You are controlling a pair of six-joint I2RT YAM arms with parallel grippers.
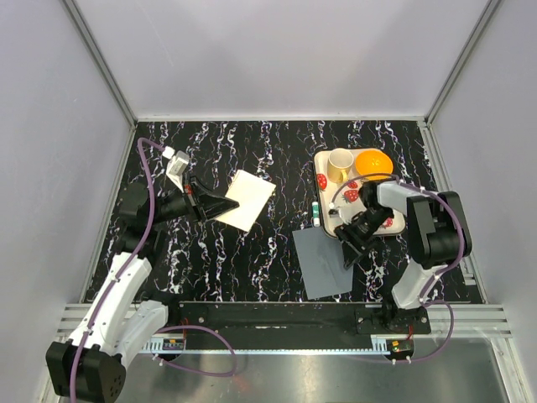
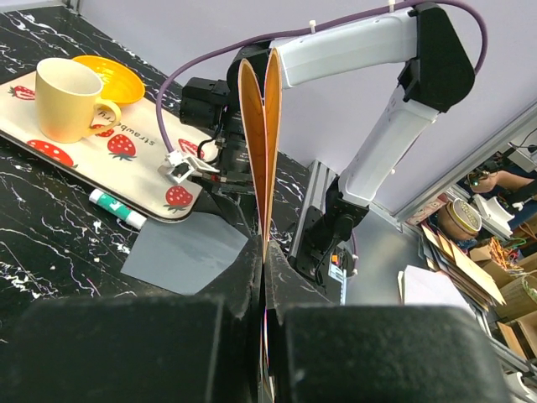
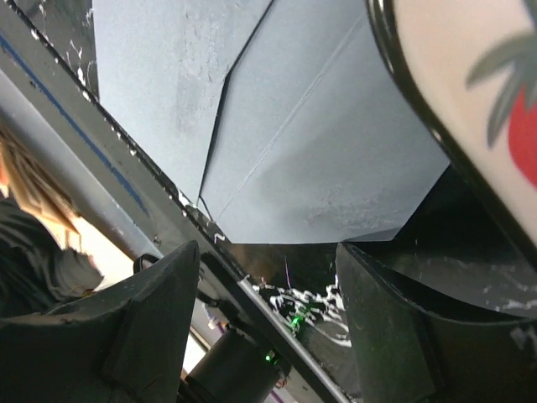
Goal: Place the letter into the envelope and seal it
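One letter (image 1: 247,200), one envelope (image 1: 323,262): left end effector (image 1: 220,204) grips letter, right end effector (image 1: 351,250) released.

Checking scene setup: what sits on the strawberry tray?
A yellow mug and an orange bowl sit on the tray. The right arm covers its near part, so anything there is hidden.

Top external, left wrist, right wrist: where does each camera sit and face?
Top external: overhead and behind, looking down on the table; left arm and right arm show.
Left wrist: behind the left claw shut on the letter, facing the right arm and tray.
Right wrist: above the open right claw, looking down at the envelope.
Shared: both wrist views show envelope and tray.
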